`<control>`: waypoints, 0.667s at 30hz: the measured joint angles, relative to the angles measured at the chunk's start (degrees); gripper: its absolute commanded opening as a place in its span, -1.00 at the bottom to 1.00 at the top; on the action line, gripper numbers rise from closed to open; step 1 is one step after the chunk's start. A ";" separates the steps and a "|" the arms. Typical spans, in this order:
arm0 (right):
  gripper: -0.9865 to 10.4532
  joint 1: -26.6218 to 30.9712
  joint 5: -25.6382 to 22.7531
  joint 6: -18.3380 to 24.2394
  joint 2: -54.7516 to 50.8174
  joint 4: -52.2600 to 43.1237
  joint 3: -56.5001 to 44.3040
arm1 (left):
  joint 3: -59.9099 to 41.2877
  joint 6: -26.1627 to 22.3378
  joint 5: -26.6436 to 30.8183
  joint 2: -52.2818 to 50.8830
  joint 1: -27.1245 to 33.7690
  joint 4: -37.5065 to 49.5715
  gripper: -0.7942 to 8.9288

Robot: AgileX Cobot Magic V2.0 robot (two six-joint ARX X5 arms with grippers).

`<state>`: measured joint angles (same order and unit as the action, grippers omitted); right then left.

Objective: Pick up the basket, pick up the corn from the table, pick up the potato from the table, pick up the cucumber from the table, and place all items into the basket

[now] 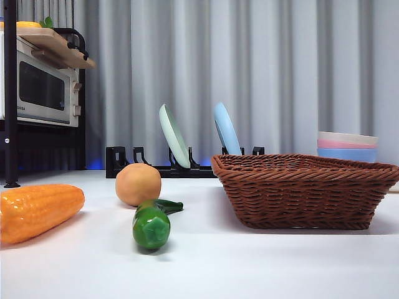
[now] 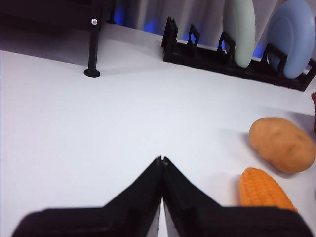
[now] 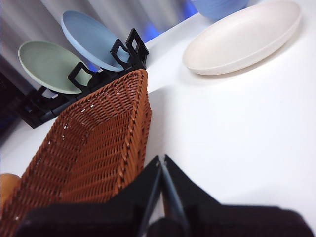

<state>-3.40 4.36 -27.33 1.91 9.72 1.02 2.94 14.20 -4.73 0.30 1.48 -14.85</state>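
The brown wicker basket (image 1: 304, 190) stands on the white table (image 1: 249, 261) at the right, empty as far as I can see. The orange corn (image 1: 38, 210) lies at the left edge, the tan potato (image 1: 138, 184) sits behind the dark green cucumber (image 1: 151, 223) near the middle. My left gripper (image 2: 161, 160) is shut and holds nothing, hovering above bare table beside the corn (image 2: 262, 189) and potato (image 2: 281, 143). The shut right gripper (image 3: 161, 160) hangs just outside the basket's (image 3: 94, 148) side wall. Neither arm shows in the front view.
A black dish rack (image 1: 181, 163) with a green plate (image 1: 174, 135) and a blue plate (image 1: 226, 129) stands behind. A microwave (image 1: 40, 87) on a black stand is at back left. Stacked bowls (image 1: 346, 146) sit back right, and a white plate (image 3: 244, 37) lies beyond the basket.
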 measured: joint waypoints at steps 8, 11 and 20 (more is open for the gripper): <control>-0.84 0.00 0.13 -0.96 0.07 0.37 0.39 | 0.85 0.48 -2.62 0.13 0.00 -0.87 -0.85; -0.84 0.00 0.13 -0.96 1.25 0.59 2.51 | 3.91 0.48 -2.91 1.20 0.00 -0.94 -0.85; -0.84 0.00 0.13 1.49 12.09 0.48 13.33 | 16.57 0.44 -3.76 12.15 0.00 -1.92 -0.85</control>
<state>-3.40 4.49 -25.85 14.00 10.20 14.35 19.51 14.63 -8.49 12.45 1.48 -16.78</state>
